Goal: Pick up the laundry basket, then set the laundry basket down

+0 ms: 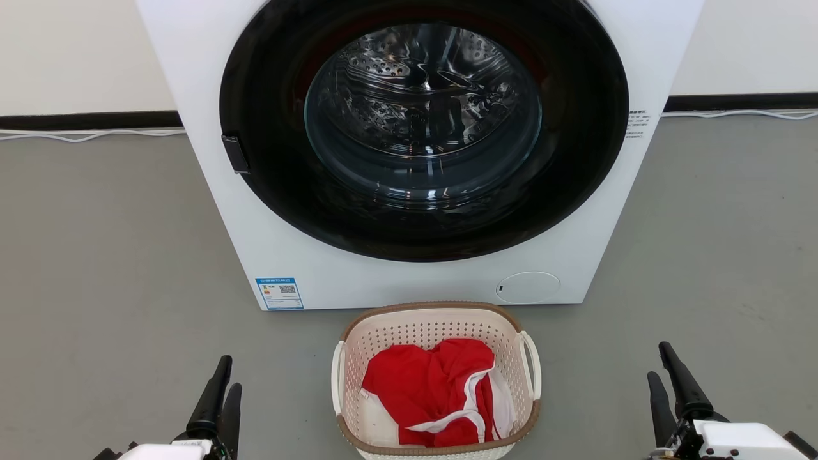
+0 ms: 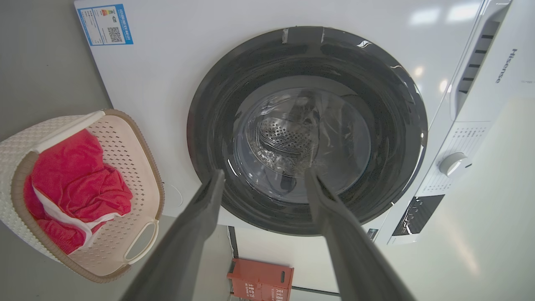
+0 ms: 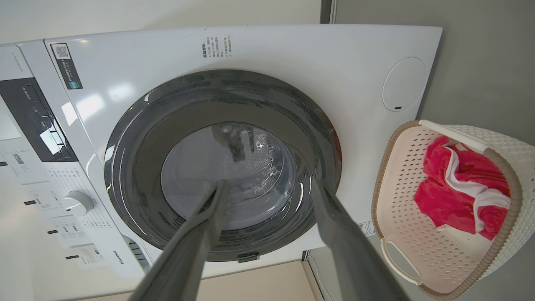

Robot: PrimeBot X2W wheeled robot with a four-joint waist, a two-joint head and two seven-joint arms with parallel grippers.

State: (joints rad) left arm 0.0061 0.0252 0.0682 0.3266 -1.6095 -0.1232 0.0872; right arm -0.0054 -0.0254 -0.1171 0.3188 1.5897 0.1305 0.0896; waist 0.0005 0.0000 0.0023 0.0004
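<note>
The laundry basket [image 1: 422,308] stands on the floor [image 1: 96,255] at 6 o'clock, its long axis running 9 to 3. It lies at 3 o'clock from the left gripper [image 1: 230,374] and at 9 from the right gripper [image 1: 658,361], about equally near. Both are wide and empty.

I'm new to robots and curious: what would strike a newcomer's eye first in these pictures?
A big white washing machine with a dark round glass door dominates the middle. Just in front of it sits the small cream laundry basket holding a bright red garment. The left tool and right tool stand open on either side of it, touching nothing.
</note>
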